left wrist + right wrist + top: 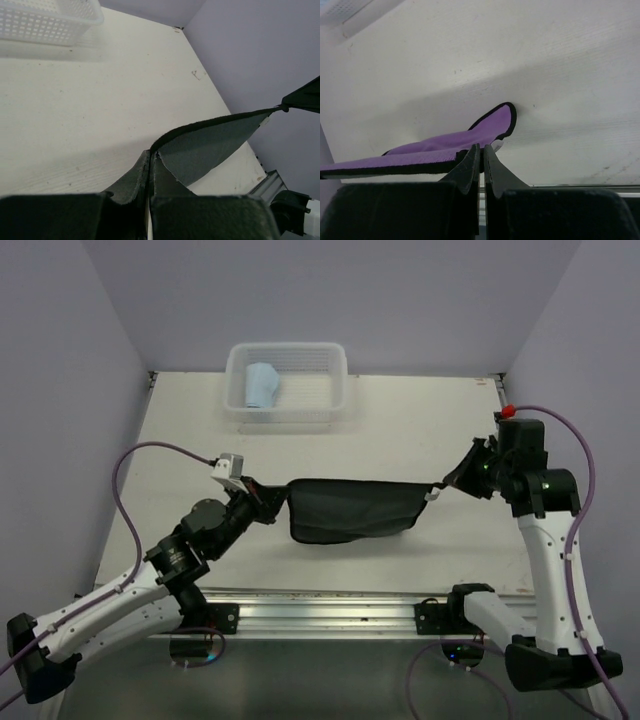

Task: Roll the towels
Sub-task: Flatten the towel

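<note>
Black links of the left arm lie low, folded at the elbow and reaching rightwards; the left gripper (268,502) has its fingers pressed together on the left corner of the purple-and-grey towel (355,508). That towel sags dark side up over the table (180,440), stretched between both arms. The right arm stands tall, wrist bent leftwards, and the right gripper (452,480) pinches the opposite corner. The light blue towel (262,385) sits rolled inside the white basket (338,365) at the far edge.
</note>
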You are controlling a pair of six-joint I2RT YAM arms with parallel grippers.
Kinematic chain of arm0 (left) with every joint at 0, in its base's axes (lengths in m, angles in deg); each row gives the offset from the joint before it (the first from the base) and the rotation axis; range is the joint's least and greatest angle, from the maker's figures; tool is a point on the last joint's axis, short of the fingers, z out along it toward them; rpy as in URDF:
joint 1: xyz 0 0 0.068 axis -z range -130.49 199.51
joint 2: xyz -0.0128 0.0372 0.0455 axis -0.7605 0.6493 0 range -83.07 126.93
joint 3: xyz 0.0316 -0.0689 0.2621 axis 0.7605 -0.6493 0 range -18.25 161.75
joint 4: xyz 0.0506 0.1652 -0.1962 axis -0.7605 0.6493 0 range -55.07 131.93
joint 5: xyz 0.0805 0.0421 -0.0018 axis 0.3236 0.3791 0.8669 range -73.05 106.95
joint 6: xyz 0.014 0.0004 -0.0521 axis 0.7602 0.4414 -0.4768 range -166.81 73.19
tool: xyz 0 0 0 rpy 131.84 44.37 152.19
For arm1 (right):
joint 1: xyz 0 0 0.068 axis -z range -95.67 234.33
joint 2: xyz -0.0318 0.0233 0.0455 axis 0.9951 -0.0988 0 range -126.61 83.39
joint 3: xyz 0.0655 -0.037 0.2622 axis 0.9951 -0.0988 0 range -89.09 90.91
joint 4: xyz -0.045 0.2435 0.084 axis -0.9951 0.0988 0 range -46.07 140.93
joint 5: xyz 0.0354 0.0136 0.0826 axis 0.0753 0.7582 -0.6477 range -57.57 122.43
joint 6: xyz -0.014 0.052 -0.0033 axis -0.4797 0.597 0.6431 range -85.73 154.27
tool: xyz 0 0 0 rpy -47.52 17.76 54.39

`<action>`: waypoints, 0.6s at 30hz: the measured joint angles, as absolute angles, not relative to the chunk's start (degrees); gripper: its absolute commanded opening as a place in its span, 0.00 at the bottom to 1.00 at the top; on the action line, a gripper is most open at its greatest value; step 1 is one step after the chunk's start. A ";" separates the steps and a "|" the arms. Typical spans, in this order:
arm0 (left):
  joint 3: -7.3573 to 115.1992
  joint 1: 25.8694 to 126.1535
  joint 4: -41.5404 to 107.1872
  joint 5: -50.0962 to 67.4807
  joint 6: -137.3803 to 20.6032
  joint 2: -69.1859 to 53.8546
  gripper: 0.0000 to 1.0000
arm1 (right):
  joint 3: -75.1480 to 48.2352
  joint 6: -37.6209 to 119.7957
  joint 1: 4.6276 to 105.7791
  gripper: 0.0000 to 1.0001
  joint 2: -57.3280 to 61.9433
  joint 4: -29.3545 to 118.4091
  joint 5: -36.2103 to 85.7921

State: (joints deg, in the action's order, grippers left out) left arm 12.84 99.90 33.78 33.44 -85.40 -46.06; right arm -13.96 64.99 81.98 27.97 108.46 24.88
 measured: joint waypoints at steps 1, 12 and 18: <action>12.58 99.90 33.80 34.10 -85.44 -45.47 0.00 | -14.46 65.01 81.98 0.00 26.92 108.03 24.88; 14.68 99.86 28.10 44.15 -82.27 -32.51 0.00 | -15.20 67.42 81.98 0.00 14.33 95.42 24.92; 18.00 97.26 21.98 45.68 -78.56 -23.39 0.00 | -15.20 69.19 81.98 0.00 8.43 85.97 25.10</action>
State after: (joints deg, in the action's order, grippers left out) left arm 18.00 97.26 21.98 45.68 -78.56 -23.39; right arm -15.20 69.19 81.98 8.43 85.97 25.10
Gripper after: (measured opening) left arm 0.008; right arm 0.023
